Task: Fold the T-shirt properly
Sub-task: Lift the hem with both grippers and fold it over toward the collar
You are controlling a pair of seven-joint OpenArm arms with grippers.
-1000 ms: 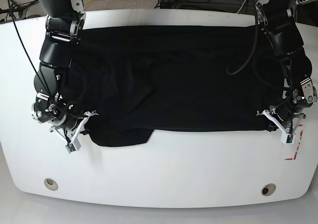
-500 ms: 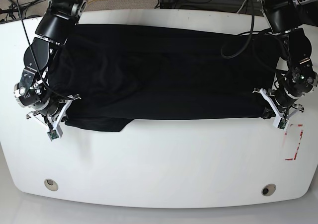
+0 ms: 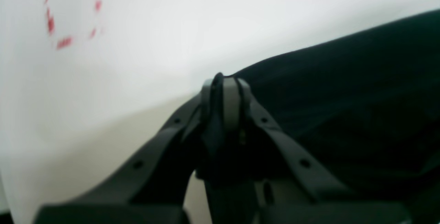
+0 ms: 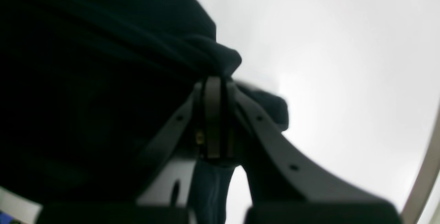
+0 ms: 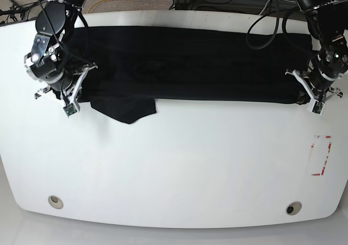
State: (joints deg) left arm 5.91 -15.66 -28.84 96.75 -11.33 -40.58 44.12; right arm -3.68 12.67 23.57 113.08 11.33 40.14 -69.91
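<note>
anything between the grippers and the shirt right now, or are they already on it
Nothing visible stands between them. The left gripper and the right gripper are each shut on an edge of the T-shirt lying across the table.

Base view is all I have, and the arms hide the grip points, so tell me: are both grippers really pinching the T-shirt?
Observer: Yes for the left gripper. Its wrist camera shows the jaws shut with a thin fold of the T-shirt between the tips.
Operator: And the right one?
Observer: The right gripper is shut too, with a bunched lump of cloth gathered just past its tips and more fabric trailing down between the fingers.
Operator: Is either grip point resting on the table?
Observer: In the left wrist view the white table lies beyond the tips, with red dashed marks off to one side; whether the cloth at the tips touches the table, I cannot tell.
</note>
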